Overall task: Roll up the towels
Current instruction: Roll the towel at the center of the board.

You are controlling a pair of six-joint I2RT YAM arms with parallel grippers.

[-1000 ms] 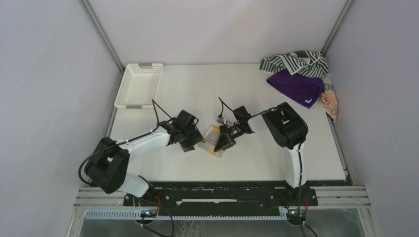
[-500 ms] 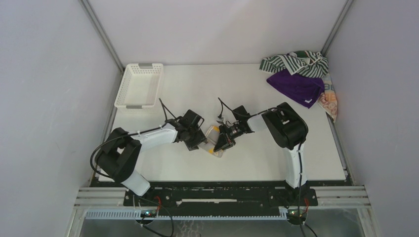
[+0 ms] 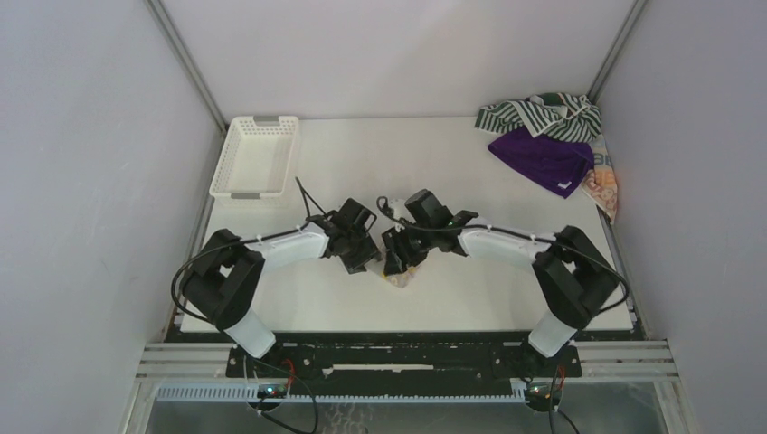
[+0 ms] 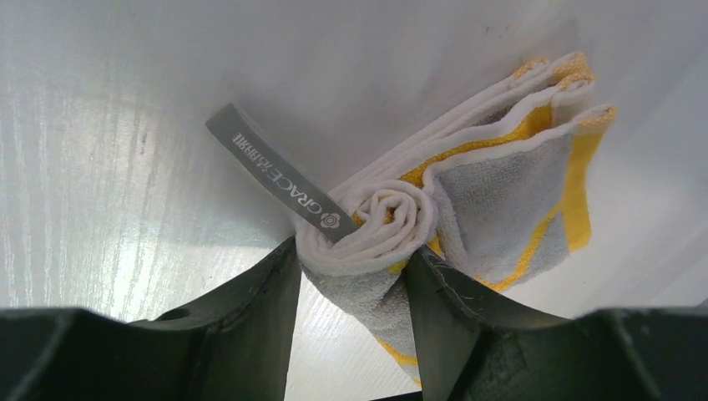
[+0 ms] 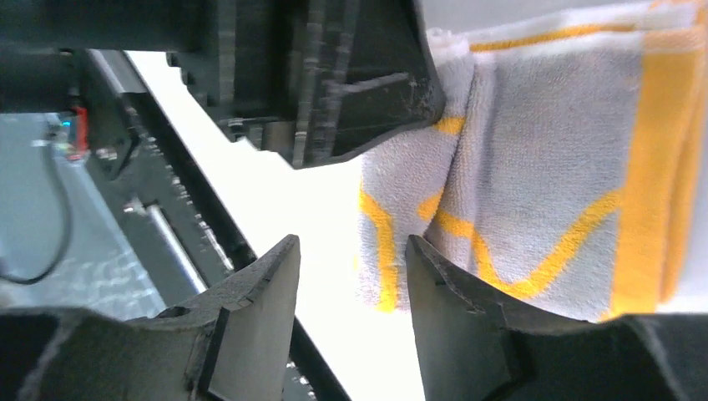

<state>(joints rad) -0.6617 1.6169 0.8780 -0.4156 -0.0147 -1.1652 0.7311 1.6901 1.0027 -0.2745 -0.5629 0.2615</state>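
Observation:
The yellow-and-white towel (image 4: 501, 192) lies partly rolled at the table's middle (image 3: 401, 271). My left gripper (image 4: 351, 255) is shut on its rolled end (image 4: 384, 221), next to a grey label (image 4: 275, 175). In the top view the left gripper (image 3: 364, 258) sits just left of the towel. My right gripper (image 5: 351, 251) is open beside the towel's hanging corner (image 5: 384, 217), with its right finger against the cloth. It faces the left gripper's fingers (image 5: 367, 83). In the top view the right gripper (image 3: 395, 255) is over the towel.
The green-and-white striped towel (image 3: 541, 113), the purple towel (image 3: 543, 158) and the orange/beige patterned towel (image 3: 604, 185) lie heaped at the back right corner. The white lattice basket (image 3: 256, 155) stands at the back left. Grey walls close in three sides.
My right arm has stretched out, its elbow swinging right, and its gripper has risen a little over the towel. My left gripper has moved right and stayed at the roll.

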